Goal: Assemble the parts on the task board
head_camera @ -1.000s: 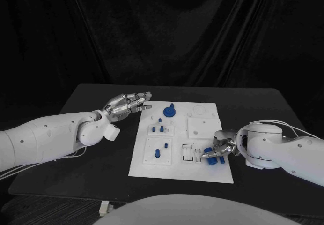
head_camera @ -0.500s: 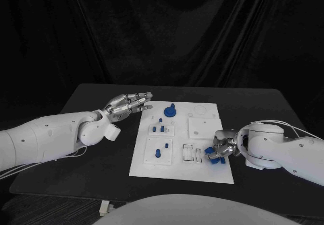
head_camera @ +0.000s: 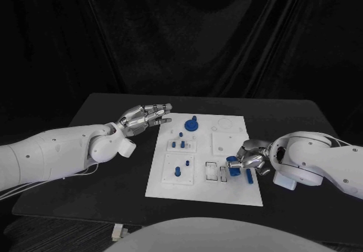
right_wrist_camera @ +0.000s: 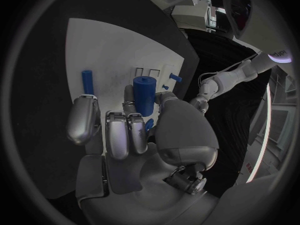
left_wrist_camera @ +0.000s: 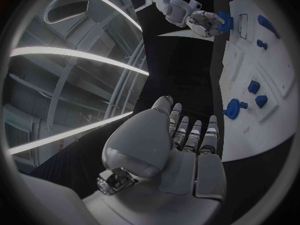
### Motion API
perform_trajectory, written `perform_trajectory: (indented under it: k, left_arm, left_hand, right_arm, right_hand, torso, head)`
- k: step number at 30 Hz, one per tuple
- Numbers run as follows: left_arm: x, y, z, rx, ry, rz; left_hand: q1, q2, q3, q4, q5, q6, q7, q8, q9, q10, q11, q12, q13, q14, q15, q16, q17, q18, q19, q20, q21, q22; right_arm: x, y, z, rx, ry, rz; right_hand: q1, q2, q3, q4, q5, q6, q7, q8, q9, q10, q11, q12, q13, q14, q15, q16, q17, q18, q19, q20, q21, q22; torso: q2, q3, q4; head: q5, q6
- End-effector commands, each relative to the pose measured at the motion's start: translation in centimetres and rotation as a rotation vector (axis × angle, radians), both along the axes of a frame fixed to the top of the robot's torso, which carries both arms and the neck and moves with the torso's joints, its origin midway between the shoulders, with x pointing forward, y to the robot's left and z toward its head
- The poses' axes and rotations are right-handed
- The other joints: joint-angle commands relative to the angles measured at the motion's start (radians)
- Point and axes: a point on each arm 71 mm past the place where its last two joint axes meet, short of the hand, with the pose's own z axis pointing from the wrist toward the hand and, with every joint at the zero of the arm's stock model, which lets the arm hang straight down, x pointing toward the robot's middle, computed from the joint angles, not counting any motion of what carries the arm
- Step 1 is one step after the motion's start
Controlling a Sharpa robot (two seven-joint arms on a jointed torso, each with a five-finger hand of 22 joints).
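While a blue cylindrical peg (right_wrist_camera: 143,95) lies on its side in the grip of the right hand (head_camera: 249,160), pinched between thumb and fingers, it sits above the near right part of the white task board (head_camera: 234,191). A thinner blue pin (head_camera: 249,177) lies on the board just beside that hand. Further in, small blue parts sit in the board's left-hand recesses, and a round blue piece (head_camera: 191,125) stands near the far edge. The left hand (head_camera: 142,117) hovers off the board's far left corner, fingers extended and slightly apart, holding nothing, above the black table (head_camera: 106,113).
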Motion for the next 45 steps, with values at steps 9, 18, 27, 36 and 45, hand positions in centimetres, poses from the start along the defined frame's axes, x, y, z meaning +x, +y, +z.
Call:
perform_trajectory:
  k: [9, 18, 27, 36, 45]
  left_arm:
    - [-0.1, -0.3, 0.0, -0.02, 0.0, -0.011]
    - [-0.1, -0.3, -0.1, -0.021, 0.004, -0.015]
    - [-0.1, -0.3, -0.2, -0.022, 0.006, -0.016]
    - [-0.2, -0.3, -0.3, -0.022, 0.009, -0.017]
    - [-0.2, -0.4, -0.4, -0.023, 0.011, -0.019]
  left_hand:
    - [0.003, 0.001, 0.007, -0.002, 0.004, 0.001, 0.005, 0.005, -0.001, 0.009, 0.001, 0.009, 0.003, 0.01, 0.001, 0.01, 0.002, 0.011, 0.005, 0.005, 0.005, -0.002]
    - [0.002, 0.0, 0.011, -0.002, 0.005, 0.001, 0.005, 0.005, -0.001, 0.014, 0.002, 0.015, 0.004, 0.019, 0.003, 0.016, 0.003, 0.011, 0.006, 0.006, 0.006, -0.002]
    - [0.002, 0.0, 0.012, -0.002, 0.005, -0.001, 0.005, 0.004, -0.001, 0.014, 0.002, 0.015, 0.004, 0.021, 0.003, 0.017, 0.004, 0.011, 0.006, 0.006, 0.006, -0.003]
    - [0.002, 0.0, 0.013, -0.002, 0.005, -0.001, 0.005, 0.004, -0.001, 0.015, 0.002, 0.015, 0.004, 0.023, 0.004, 0.018, 0.004, 0.011, 0.007, 0.006, 0.006, -0.002]
    - [0.002, 0.0, 0.013, -0.002, 0.005, -0.001, 0.005, 0.004, -0.001, 0.015, 0.002, 0.015, 0.004, 0.023, 0.004, 0.018, 0.004, 0.011, 0.007, 0.006, 0.006, -0.002]
  right_arm:
    - [0.1, 1.5, 0.1, 0.075, 0.139, -0.081]
    - [0.4, 3.1, -1.5, 0.018, 0.21, -0.017]
    - [0.4, 3.7, -2.3, -0.004, 0.227, 0.004]
    - [0.5, 3.9, -2.5, -0.008, 0.225, 0.006]
    - [0.4, 4.1, -2.5, -0.001, 0.223, 0.01]
  right_hand:
    - [-0.088, 0.012, 0.33, -0.319, -0.097, -0.043, -0.015, 0.007, 0.018, 0.108, 0.004, 0.003, 0.263, 0.086, 0.009, -0.004, 0.172, 0.018, -0.007, 0.006, -0.015, 0.156]
    - [-0.117, 0.023, 0.314, -0.299, -0.234, -0.053, -0.015, 0.001, 0.013, 0.108, 0.005, 0.003, 0.263, 0.083, 0.01, -0.014, 0.158, 0.025, -0.023, 0.009, -0.055, 0.145]
    - [-0.123, 0.026, 0.309, -0.292, -0.28, -0.059, -0.012, -0.006, 0.006, 0.108, 0.008, 0.003, 0.263, 0.078, 0.013, -0.022, 0.146, 0.029, -0.033, 0.011, -0.079, 0.139]
    - [-0.152, 0.037, 0.29, -0.255, -0.376, -0.06, -0.009, -0.014, -0.004, 0.108, 0.011, 0.003, 0.263, 0.077, 0.017, -0.024, 0.142, 0.03, -0.036, 0.015, -0.086, 0.138]
    - [-0.192, 0.043, 0.251, -0.192, -0.57, -0.061, -0.002, -0.038, -0.033, 0.108, 0.018, 0.003, 0.263, 0.076, 0.022, -0.026, 0.139, 0.031, -0.037, 0.02, -0.094, 0.137]
  torso:
    - [0.0, -0.0004, 0.0007]
    - [0.001, -0.0002, 0.0007]
    - [0.0, -0.0002, 0.0002]
    - [0.001, -0.0003, 0.0001]
    - [0.0, -0.0001, -0.0001]
  head:
    - [-0.002, 0.0]
    - [0.0, 0.0]
    - [0.005, 0.0]
    - [0.002, 0.0]
    - [0.004, 0.0]
